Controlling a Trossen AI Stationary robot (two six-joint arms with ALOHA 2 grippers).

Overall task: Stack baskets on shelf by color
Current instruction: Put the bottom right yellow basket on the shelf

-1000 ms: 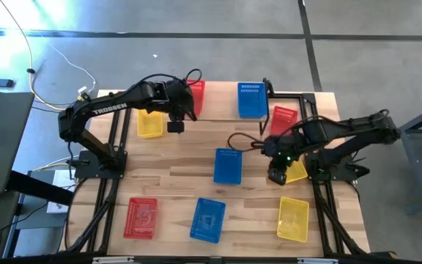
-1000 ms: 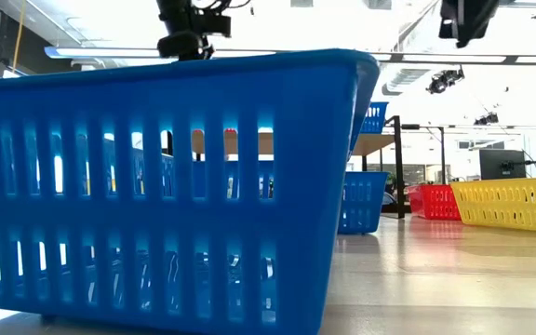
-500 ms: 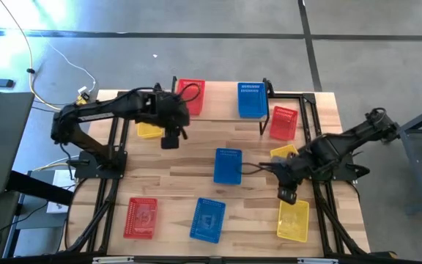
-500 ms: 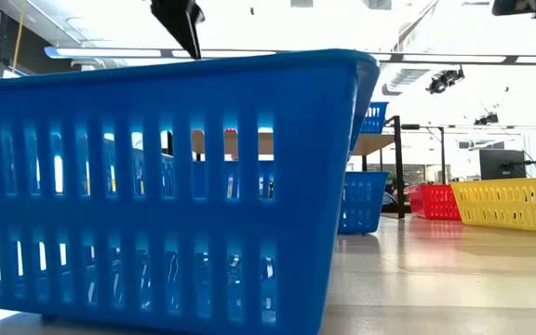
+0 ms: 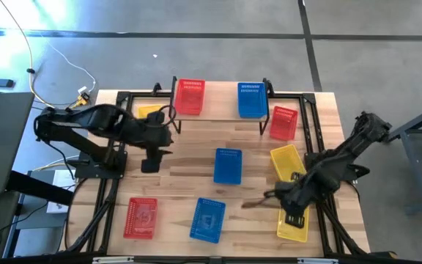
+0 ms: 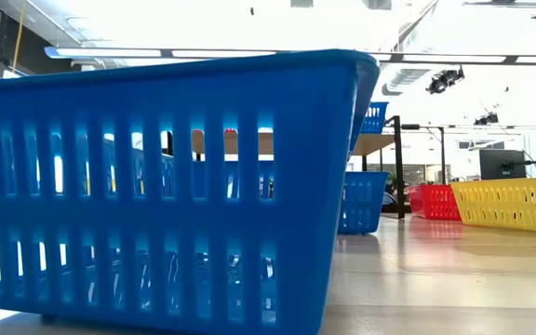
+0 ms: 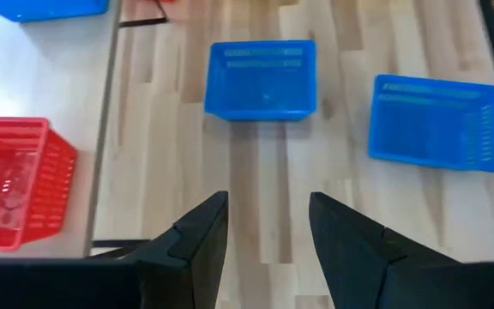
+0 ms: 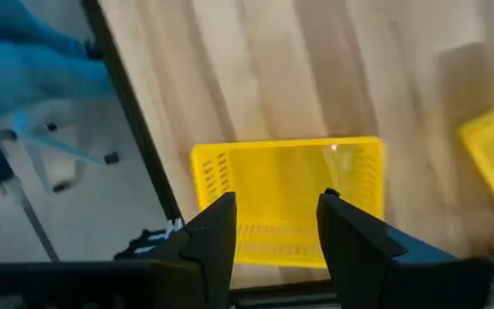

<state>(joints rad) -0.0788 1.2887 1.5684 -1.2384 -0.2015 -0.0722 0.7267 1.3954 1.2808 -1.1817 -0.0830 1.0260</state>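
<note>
Yellow basket (image 5: pixel 293 221) sat at the table's front right corner, long axis front to back, open side up. My right gripper (image 5: pixel 294 214) hung directly over it, fingers spread apart with nothing between them; in the right wrist view the same basket (image 8: pixel 286 199) showed between and beyond the two dark fingers (image 8: pixel 215 243), not touched as far as I could tell.

A second yellow basket (image 5: pixel 286 162) lay just behind it on the right side, long axis front to back but skewed a little. A red basket (image 5: pixel 283 122) lay beyond that, near the right rear, slightly tilted off the table's lines.

On the shelf (image 5: pixel 222 116) at the back I saw a red basket (image 5: pixel 190 96) on the left and a blue basket (image 5: pixel 251 100) on the right, both long axis front to back. Another yellow basket (image 5: pixel 149 112) lay left of the shelf, partly hidden by my left arm.

Mid-table a blue basket (image 5: pixel 228 166) pointed front to back. Along the front edge sat a red basket (image 5: pixel 141 217) and a blue basket (image 5: pixel 208 219), the blue one slightly turned; that one filled the low view (image 6: pixel 170 177).

My left gripper (image 5: pixel 151 159) hovered over bare wood left of centre, fingers (image 7: pixel 197 236) apart, empty.
</note>
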